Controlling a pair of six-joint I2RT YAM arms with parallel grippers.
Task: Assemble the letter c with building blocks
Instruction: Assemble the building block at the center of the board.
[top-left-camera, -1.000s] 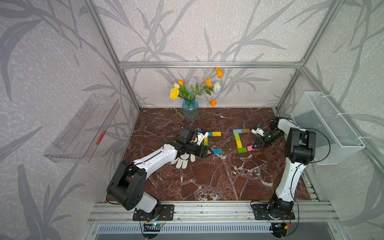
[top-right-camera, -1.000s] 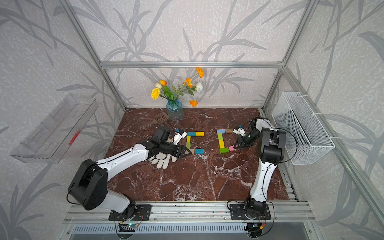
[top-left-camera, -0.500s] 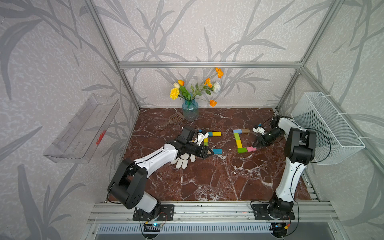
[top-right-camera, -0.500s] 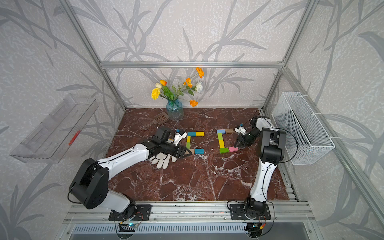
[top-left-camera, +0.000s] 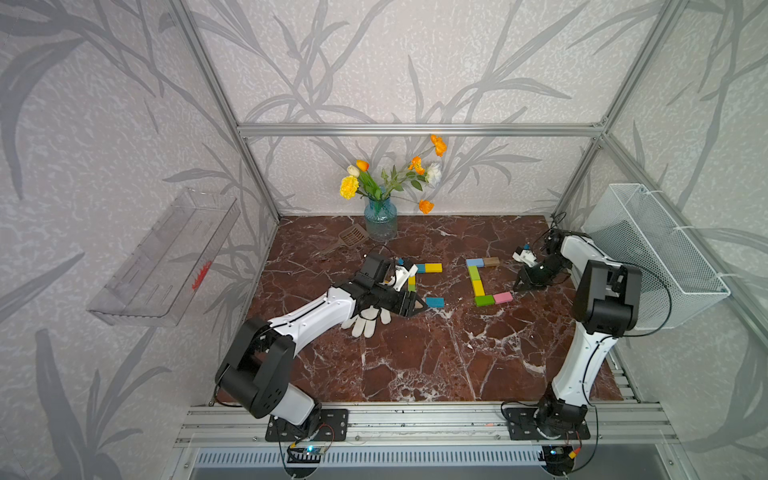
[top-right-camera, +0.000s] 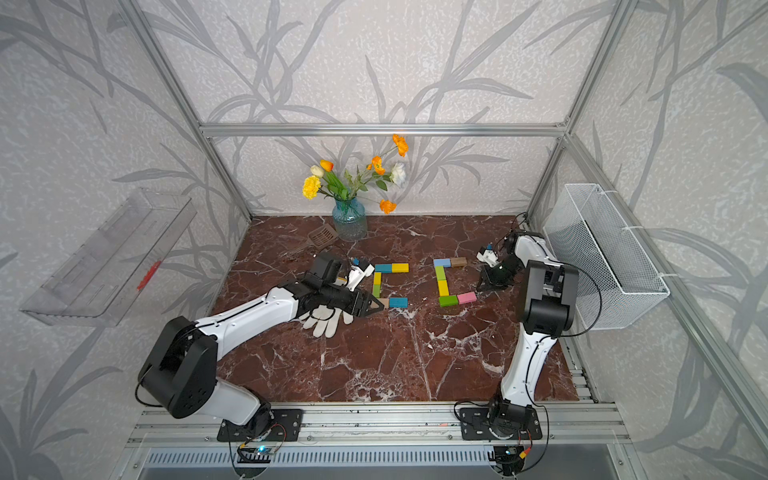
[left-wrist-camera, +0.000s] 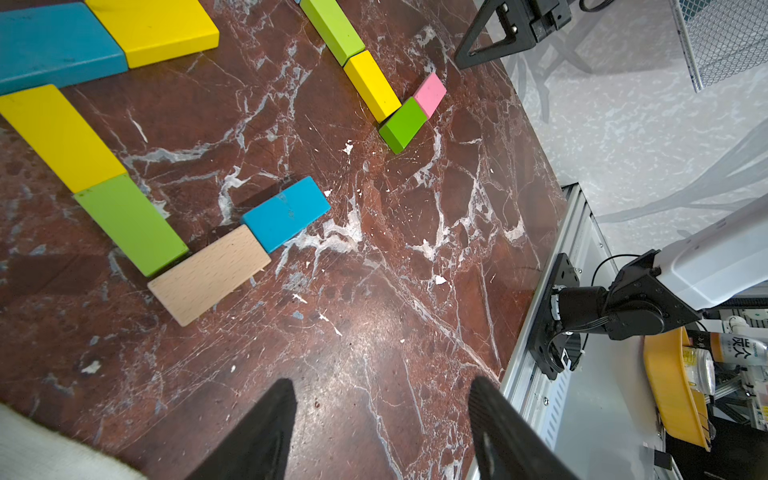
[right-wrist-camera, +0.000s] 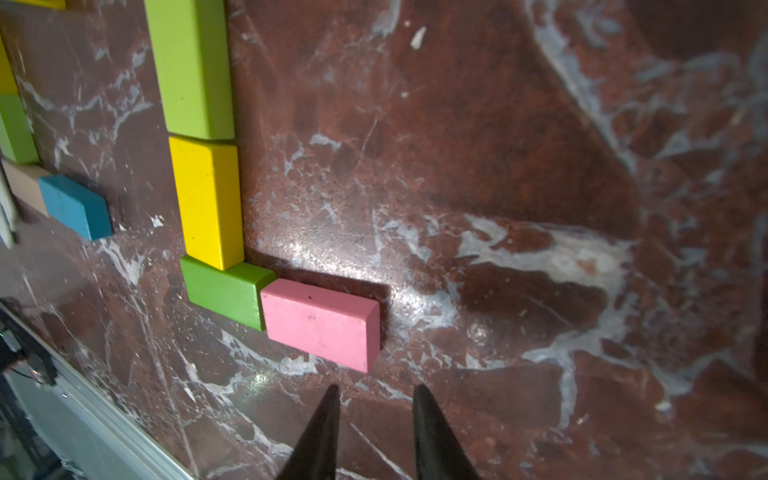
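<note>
Two C-shaped rows of building blocks lie on the marble top. The left row has a blue and yellow top (top-left-camera: 428, 268), a yellow and green side (left-wrist-camera: 95, 174), and a plain wood block (left-wrist-camera: 210, 278) with a blue block (left-wrist-camera: 284, 212) at the bottom. The right row has a light blue block (top-left-camera: 474, 262), a brown block (top-left-camera: 491, 262), a green and yellow side (top-left-camera: 476, 280), a green block (right-wrist-camera: 224, 289) and a pink block (right-wrist-camera: 322, 322). My left gripper (left-wrist-camera: 382, 382) is open and empty near the wood block. My right gripper (right-wrist-camera: 376, 387) stands just off the pink block's end, its jaws narrowly apart and empty.
A white glove (top-left-camera: 365, 322) lies under my left forearm. A brown slotted spatula (top-left-camera: 351, 237) and a blue vase of flowers (top-left-camera: 380, 216) stand at the back. A wire basket (top-left-camera: 648, 253) hangs on the right wall and a clear tray (top-left-camera: 166, 257) on the left wall.
The pink block, covered by my right fingers a second ago, now lies uncovered beside the green one. My right jaws have narrowed. The left arm has not moved.
</note>
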